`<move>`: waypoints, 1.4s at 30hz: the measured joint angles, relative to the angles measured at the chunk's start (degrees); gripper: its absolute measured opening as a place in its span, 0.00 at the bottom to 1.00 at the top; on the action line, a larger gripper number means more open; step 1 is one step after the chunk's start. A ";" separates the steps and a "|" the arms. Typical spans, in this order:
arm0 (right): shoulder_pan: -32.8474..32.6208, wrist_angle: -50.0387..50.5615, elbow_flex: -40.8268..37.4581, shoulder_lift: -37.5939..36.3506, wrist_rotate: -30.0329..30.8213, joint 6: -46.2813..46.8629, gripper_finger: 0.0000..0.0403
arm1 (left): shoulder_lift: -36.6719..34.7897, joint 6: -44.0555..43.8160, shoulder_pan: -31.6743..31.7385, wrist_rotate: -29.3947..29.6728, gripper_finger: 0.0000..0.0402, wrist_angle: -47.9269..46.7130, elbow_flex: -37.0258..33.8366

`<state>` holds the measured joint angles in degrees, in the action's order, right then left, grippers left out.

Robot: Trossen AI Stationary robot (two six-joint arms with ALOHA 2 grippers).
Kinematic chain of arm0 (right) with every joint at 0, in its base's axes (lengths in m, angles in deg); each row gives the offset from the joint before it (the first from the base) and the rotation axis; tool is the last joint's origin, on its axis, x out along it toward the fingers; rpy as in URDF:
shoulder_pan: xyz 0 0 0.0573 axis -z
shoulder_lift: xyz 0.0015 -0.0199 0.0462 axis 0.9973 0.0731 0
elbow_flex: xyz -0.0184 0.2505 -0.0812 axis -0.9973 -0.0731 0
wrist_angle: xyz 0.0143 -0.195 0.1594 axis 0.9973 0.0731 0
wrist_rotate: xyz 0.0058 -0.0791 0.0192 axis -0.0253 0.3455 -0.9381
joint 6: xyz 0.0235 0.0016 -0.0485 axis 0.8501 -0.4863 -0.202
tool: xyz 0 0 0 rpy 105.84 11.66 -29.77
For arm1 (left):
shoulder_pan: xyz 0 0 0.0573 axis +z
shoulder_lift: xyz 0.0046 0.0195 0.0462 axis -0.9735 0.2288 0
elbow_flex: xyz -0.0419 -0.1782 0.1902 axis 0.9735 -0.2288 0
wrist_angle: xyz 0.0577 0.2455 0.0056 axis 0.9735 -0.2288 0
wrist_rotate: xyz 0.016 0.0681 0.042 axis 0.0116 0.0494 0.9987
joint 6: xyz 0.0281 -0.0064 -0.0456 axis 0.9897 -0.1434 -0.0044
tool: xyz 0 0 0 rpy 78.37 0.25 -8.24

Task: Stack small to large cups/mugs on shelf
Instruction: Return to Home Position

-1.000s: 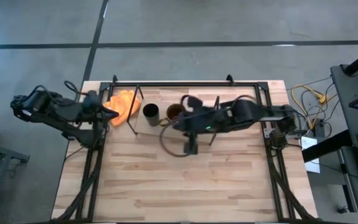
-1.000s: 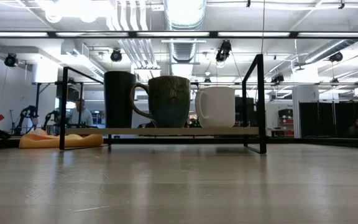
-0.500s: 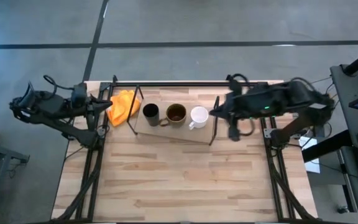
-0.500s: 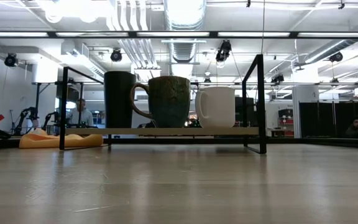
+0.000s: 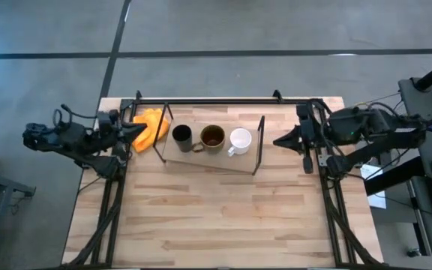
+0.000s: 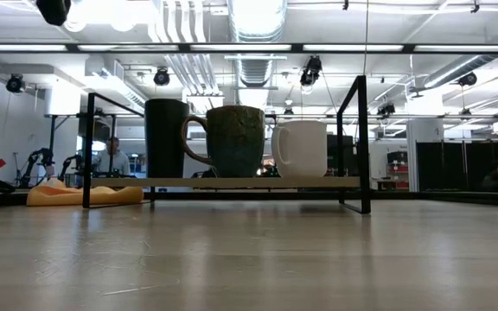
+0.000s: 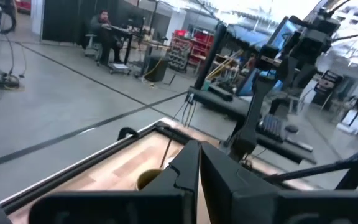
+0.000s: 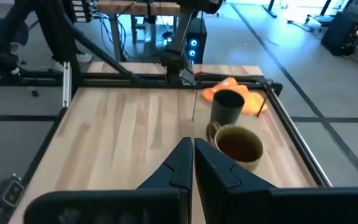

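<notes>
Three mugs stand in a row on the light-wood shelf (image 5: pixel 201 156): dark mug (image 5: pixel 181 136) at the left, brown-amber mug (image 5: pixel 212 137) in the middle, white mug (image 5: pixel 240 139) at the right. The low view shows them upright on the board: dark mug (image 6: pixel 166 138), brown mug (image 6: pixel 235 140), white mug (image 6: pixel 301 148). My left gripper (image 5: pixel 135 130) is shut at the table's left edge, beside the orange cloth. My right gripper (image 5: pixel 279 140) is shut near the table's right side, clear of the shelf. In the right wrist view the shut fingers (image 8: pixel 192 151) point toward the brown mug (image 8: pixel 237 147) and dark mug (image 8: pixel 228 106).
An orange cloth (image 5: pixel 150 125) lies at the far left of the table, next to the shelf's black wire end frame (image 5: pixel 163 133). A black frame rail (image 5: pixel 216 100) runs along the table's far edge. Bare wooden tabletop (image 5: pixel 223 217) stretches across the near half. People sit in the room beyond.
My right arm has drawn back from over the shelf toward the table's right edge, uncovering the white mug standing on the board. My left arm has shifted slightly at the left edge. The three mugs have stayed still.
</notes>
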<state>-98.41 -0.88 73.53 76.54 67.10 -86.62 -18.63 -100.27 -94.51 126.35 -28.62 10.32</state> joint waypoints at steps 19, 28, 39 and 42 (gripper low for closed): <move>3.58 -30.39 -40.84 -23.26 -5.25 0.52 0.02 | -1.56 4.99 0.00 -0.02 0.00 10.67 -7.02; 8.15 -38.24 -52.87 -31.25 -5.29 6.51 0.02 | -4.19 7.40 0.00 0.15 0.00 10.58 -7.73; 8.44 -44.55 -63.72 -37.02 -5.27 11.49 0.02 | -3.96 7.40 0.02 0.15 0.00 9.24 -7.82; 8.43 -51.59 -68.36 -37.90 -5.29 13.05 0.02 | -3.93 7.40 0.02 0.13 0.00 9.39 -7.82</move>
<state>-89.98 -52.48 5.17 38.64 61.81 -73.57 -22.56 -92.86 -94.49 126.48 -19.23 2.50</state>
